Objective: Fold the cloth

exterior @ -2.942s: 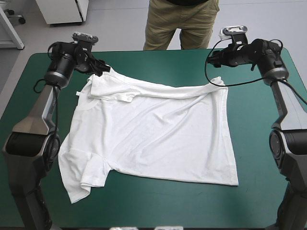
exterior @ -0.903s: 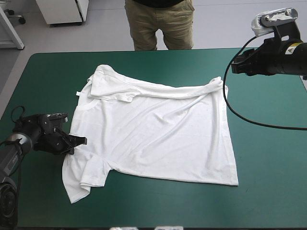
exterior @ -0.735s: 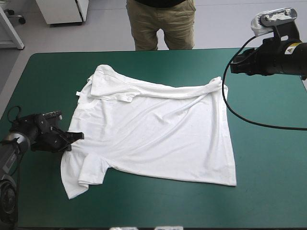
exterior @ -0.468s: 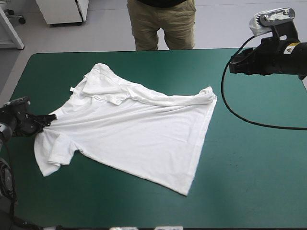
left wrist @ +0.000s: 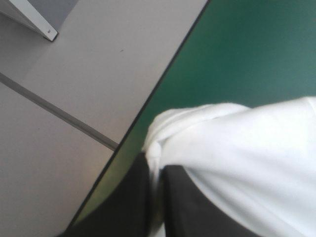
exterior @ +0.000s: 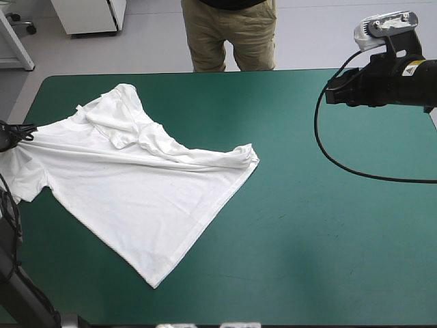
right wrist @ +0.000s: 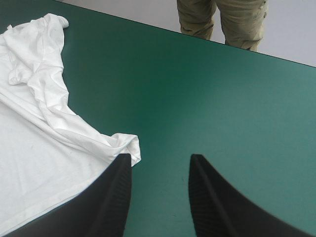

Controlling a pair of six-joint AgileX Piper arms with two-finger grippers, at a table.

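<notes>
No fold yet: T-shirt [exterior: 136,184] skewed at left edge of counter [exterior: 307,225], my left gripper [left wrist: 155,164] fingers pinching it, right gripper [right wrist: 160,163] fingers wide, empty.

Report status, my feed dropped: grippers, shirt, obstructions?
Left gripper shut on T-shirt at table left edge. Right gripper open, apart from it. No obstruction seen.

Table [exterior: 328,239]: top teal-green all over; far corners rounded; thin dark rim along left edge.
</notes>
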